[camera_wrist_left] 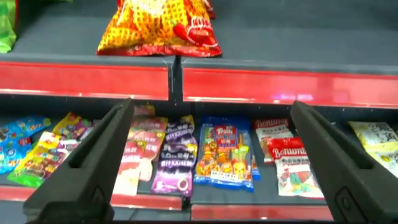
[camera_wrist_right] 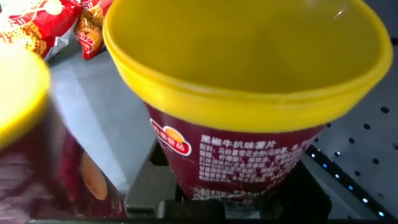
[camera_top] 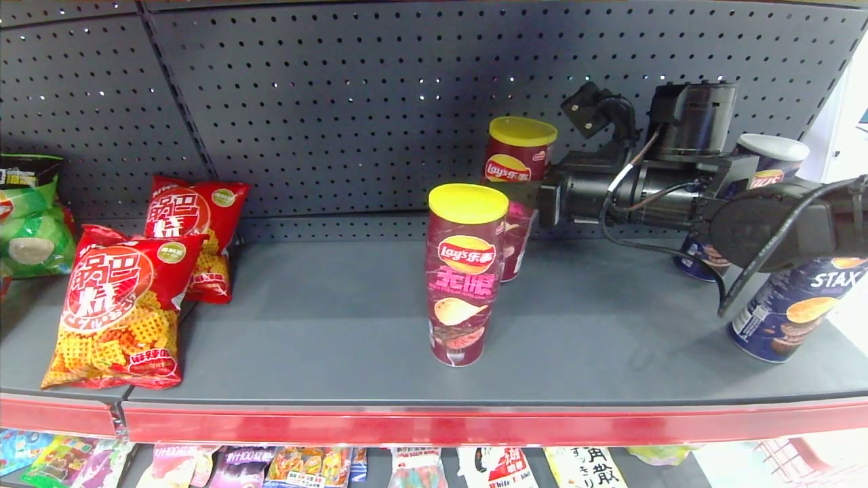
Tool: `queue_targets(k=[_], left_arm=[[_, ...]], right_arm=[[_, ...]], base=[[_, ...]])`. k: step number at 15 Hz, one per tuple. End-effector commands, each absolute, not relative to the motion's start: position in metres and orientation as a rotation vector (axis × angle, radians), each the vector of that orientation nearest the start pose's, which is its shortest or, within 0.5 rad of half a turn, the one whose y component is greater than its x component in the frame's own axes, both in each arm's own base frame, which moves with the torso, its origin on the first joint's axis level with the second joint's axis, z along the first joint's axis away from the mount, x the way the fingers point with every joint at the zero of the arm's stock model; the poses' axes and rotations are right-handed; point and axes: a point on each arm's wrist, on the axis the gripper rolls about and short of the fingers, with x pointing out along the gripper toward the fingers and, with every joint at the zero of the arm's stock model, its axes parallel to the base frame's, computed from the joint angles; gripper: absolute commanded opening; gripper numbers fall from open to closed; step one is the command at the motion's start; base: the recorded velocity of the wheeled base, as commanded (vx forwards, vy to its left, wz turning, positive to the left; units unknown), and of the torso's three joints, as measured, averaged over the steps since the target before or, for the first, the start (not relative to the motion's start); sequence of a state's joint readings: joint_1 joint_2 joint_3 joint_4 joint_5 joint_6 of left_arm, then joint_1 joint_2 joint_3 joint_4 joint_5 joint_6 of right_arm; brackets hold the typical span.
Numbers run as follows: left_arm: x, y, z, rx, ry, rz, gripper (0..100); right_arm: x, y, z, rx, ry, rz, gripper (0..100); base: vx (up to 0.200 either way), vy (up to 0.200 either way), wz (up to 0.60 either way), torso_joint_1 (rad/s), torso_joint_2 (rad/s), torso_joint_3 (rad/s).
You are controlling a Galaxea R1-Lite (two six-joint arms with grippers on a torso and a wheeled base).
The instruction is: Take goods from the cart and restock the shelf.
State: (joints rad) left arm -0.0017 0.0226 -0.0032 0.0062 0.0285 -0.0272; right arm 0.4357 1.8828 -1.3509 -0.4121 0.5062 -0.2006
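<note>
A dark red chips can with a yellow lid (camera_top: 521, 159) is upright at the back of the grey shelf (camera_top: 325, 339), and my right gripper (camera_top: 530, 207) is shut on its middle, reaching in from the right. The right wrist view looks down on that held can (camera_wrist_right: 249, 81). A second identical can (camera_top: 466, 271) stands free just in front and to the left, also at the edge of the right wrist view (camera_wrist_right: 25, 137). My left gripper (camera_wrist_left: 211, 109) is open and holds nothing, facing the lower shelf's candy bags (camera_wrist_left: 225, 155).
Two red snack bags (camera_top: 122, 305) and a green bag (camera_top: 27, 217) lie at the shelf's left. Blue cans (camera_top: 786, 312) stand at the right, under and behind my right arm. The pegboard back wall (camera_top: 352, 102) is close behind the held can. A red rail (camera_top: 434, 423) edges the shelf.
</note>
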Motion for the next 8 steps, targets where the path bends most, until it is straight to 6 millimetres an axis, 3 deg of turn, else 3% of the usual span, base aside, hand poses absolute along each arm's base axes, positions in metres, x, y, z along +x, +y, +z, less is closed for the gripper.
queue_targets(k=[1, 8], left_arm=[[-0.023, 0.001, 0.076, -0.028, 0.004, 0.025, 100], [-0.023, 0.001, 0.076, -0.028, 0.004, 0.025, 100]], right_arm=[[0.341, 0.171, 0.247, -0.181, 0.035, 0.953, 0], [0.372, 0.182, 0.238, -0.177, 0.021, 0.985, 0]], base=[[0.000, 0.000, 0.00, 0.000, 0.00, 0.000], [0.000, 0.000, 0.00, 0.000, 0.00, 0.000]])
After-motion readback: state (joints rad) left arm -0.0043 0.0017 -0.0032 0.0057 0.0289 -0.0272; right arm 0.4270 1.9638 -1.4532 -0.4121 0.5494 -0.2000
